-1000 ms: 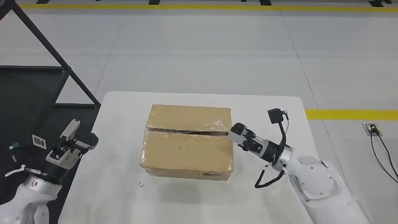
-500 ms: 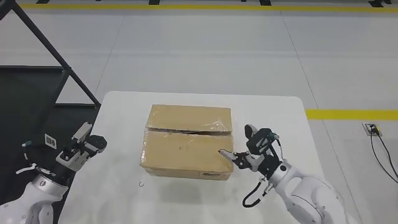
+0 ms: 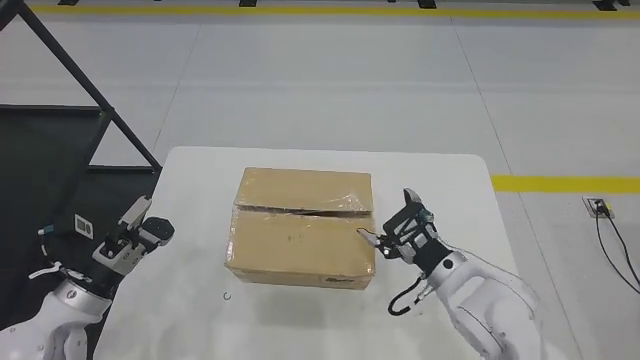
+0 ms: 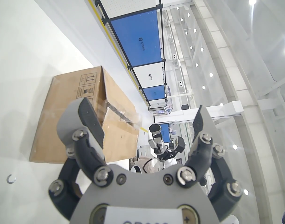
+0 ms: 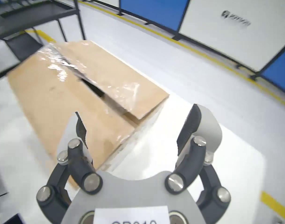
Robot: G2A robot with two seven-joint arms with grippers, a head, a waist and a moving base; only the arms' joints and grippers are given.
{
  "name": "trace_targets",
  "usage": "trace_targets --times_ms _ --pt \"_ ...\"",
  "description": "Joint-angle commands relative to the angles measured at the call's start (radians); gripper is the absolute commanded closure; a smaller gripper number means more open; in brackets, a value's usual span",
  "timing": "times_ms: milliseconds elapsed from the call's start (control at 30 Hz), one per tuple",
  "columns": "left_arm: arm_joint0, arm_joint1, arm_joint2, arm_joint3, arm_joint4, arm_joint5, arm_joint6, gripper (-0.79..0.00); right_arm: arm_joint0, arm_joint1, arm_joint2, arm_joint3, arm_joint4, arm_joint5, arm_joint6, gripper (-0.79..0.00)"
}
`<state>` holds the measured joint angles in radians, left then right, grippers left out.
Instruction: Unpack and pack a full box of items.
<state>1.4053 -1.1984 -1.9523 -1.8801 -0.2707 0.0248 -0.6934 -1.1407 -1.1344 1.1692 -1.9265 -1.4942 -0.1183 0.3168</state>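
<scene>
The right gripper (image 5: 136, 113) is still by the seam (image 3: 300, 210) at the right side of the box (image 3: 300, 245) — jaws wide, empty, straddling its edge. The left gripper (image 4: 142, 104) (also spread, holding nothing) edged closer; the box sits closed on the table (image 3: 200, 175), unpacking not begun.

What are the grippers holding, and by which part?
Nothing. The left gripper and right gripper are both open and empty, the right near the cardboard box.

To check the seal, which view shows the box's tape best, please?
The right wrist view: the tape is close, glinting atop the box. The top view shows it small; the left wrist view, side-on.
</scene>
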Motion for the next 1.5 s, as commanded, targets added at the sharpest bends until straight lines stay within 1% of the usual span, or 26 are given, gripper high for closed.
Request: trace_targets --times_ms 0,33,400,500,600,667,800,867,967,1100,1233,1467 --pt "0.000 0.000 0.000 0.000 0.000 0.000 0.000 -0.785 -0.009 -0.006 -0.046 0.010 -0.302 0.129 -0.008 -0.785" --pt "0.000 0.000 0.000 0.000 0.000 0.000 0.000 -0.785 -0.011 -0.010 -0.073 0.007 -0.346 0.141 0.005 -0.785" --pt "0.000 0.000 0.000 0.000 0.000 0.000 0.000 -0.785 -0.011 -0.011 -0.081 0.006 -0.357 0.138 0.006 -0.785" --pt "0.000 0.000 0.000 0.000 0.000 0.000 0.000 -0.785 -0.008 -0.011 -0.089 0.015 -0.492 0.159 0.000 -0.785" --pt "0.000 0.000 0.000 0.000 0.000 0.000 0.000 -0.785 -0.016 -0.005 -0.086 0.011 -0.615 0.148 -0.085 -0.785" --pt "0.000 0.000 0.000 0.000 0.000 0.000 0.000 -0.785 -0.021 0.000 -0.077 0.020 -0.676 0.113 -0.152 -0.785" --pt "0.000 0.000 0.000 0.000 0.000 0.000 0.000 -0.785 -0.011 0.010 -0.051 0.045 -0.734 0.042 -0.278 -0.785" --pt "0.000 0.000 0.000 0.000 0.000 0.000 0.000 -0.785 0.000 0.010 -0.043 0.061 -0.752 0.031 -0.296 -0.785" --pt "0.000 0.000 0.000 0.000 0.000 0.000 0.000 -0.785 0.024 0.006 -0.056 0.079 -0.811 0.034 -0.279 -0.785" --pt "0.000 0.000 0.000 0.000 0.000 0.000 0.000 -0.785 0.053 -0.001 -0.079 0.094 -0.885 0.011 -0.250 -0.785" --pt "0.000 0.000 0.000 0.000 0.000 0.000 0.000 -0.785 0.067 -0.004 -0.091 0.104 -0.930 -0.024 -0.250 -0.785" --pt "0.000 0.000 0.000 0.000 0.000 0.000 0.000 -0.785 0.084 -0.017 -0.121 0.121 -0.966 -0.027 -0.230 -0.785"
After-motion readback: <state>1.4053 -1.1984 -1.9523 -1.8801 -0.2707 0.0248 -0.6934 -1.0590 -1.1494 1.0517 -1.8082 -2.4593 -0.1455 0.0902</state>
